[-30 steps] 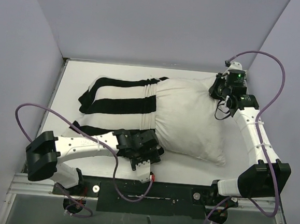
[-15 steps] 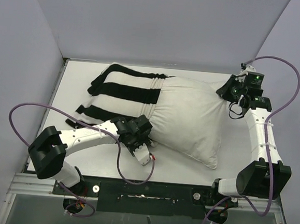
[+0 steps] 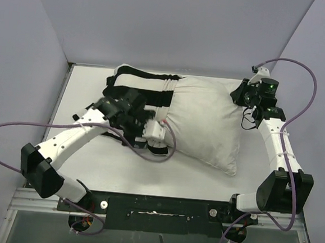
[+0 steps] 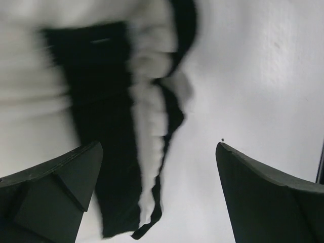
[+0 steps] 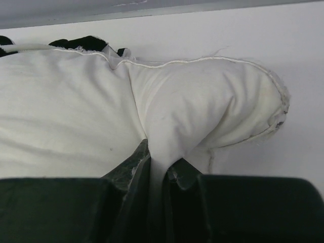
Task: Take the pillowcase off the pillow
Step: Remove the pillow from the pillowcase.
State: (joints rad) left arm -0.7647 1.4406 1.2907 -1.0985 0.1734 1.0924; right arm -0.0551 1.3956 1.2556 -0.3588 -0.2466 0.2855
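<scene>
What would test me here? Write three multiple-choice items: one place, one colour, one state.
1. In the top view, the pillowcase covers which end of the pillow?
A) left end
B) right end
C) neither
2. The pillowcase stripes are:
A) red and white
B) black and white
C) blue and grey
3. The right jaws are:
A) wide open
B) shut on the pillowcase
C) shut on a pillow corner

A: the stripes bunch at the left.
B: the top view shows those colours.
C: the right wrist view shows white fabric pinched between them.
</scene>
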